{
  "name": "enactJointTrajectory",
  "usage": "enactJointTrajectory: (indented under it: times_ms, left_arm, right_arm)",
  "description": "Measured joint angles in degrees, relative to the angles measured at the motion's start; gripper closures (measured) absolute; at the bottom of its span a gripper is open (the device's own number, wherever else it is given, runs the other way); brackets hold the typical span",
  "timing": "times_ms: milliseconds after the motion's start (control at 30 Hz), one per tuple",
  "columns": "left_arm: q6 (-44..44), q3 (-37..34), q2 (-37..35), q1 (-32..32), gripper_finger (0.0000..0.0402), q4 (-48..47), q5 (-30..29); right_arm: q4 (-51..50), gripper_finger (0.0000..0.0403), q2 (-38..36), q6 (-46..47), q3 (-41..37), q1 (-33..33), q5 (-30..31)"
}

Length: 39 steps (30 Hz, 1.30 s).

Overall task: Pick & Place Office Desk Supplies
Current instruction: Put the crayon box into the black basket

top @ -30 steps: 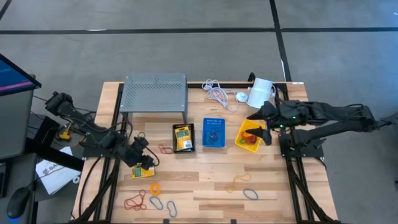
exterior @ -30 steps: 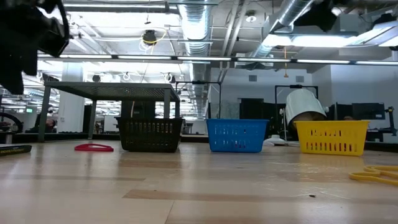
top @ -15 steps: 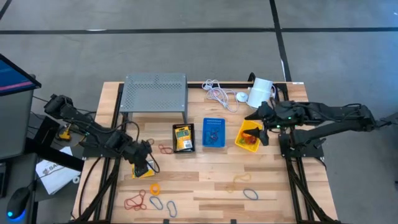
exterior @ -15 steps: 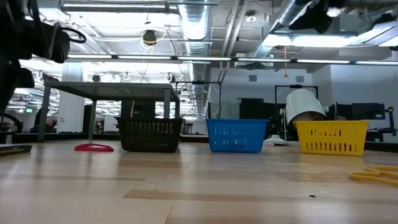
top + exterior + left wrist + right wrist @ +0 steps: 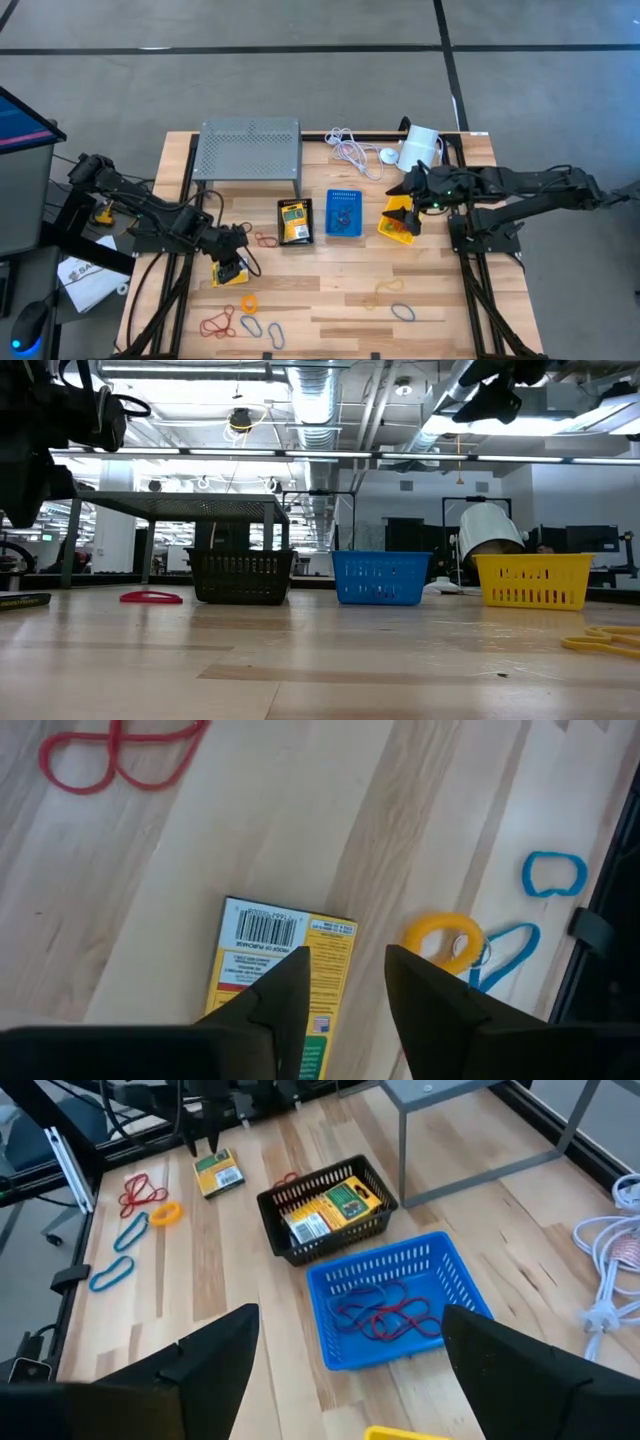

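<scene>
A yellow card packet lies flat on the table's near left part. My left gripper hangs above it, open, pointing steeply down; one finger shows over the packet, the other just off its long edge. My right gripper hovers open over the yellow bin, well above it. The black bin holds a yellow packet, and the blue bin holds red loops. Loose loops lie near the front: a red one, an orange ring, a blue one.
A grey perforated stand rises at the far left. A coiled white cable and a white cylinder sit at the far right. More loops lie by the black bin and at the front right.
My left gripper has rolled about the line it points along while staying above the yellow packet. My right gripper has gone a little toward the table's left edge and down, over the yellow bin, and stays open.
</scene>
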Motion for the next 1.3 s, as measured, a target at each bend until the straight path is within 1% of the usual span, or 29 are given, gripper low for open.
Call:
enactJointTrajectory:
  times_ms: [133, 400, 600, 733, 867, 1000, 1167, 1300]
  left_arm:
    - [3.2, 0.0, 0.0, 0.0, 0.0285, -0.4, 1.6]
    - [9.8, 0.0, 0.0, 0.0, 0.0302, -0.4, 2.0]
    - [10.4, 0.0, 0.0, 0.0, 0.0303, -0.7, 1.7]
    - [12.4, 0.0, 0.0, 0.0, 0.0300, -1.1, 2.0]
    - [13.6, 0.0, 0.0, 0.0, 0.0276, -0.7, 4.3]
    - [13.7, 0.0, 0.0, 0.0, 0.0234, 1.0, 6.5]
    - [14.9, 0.0, 0.0, -1.0, 0.0186, 3.9, 6.6]
    - [16.3, 0.0, 0.0, -1.2, 0.0160, 4.0, 6.7]
  right_arm:
    - [0.1, 0.0094, -1.2, 0.1, 0.0, 0.0, 0.0]
    - [0.2, 0.0094, -1.3, 2.1, 0.0, 0.0, 0.0]
    - [1.0, 0.0094, -1.3, 3.1, 0.0, 0.0, 0.0]
    - [1.6, 0.0094, -1.3, 3.4, 0.0, 0.0, 0.0]
    - [2.8, 0.0094, -1.3, 3.6, 0.0, 0.0, 0.0]
    - [3.5, 0.0094, -1.3, 4.3, 0.0, 0.0, 0.0]
    - [4.2, 0.0094, -1.3, 5.6, 0.0, 0.0, 1.6]
    - [4.3, 0.0094, -1.3, 6.2, 0.0, 0.0, 2.0]
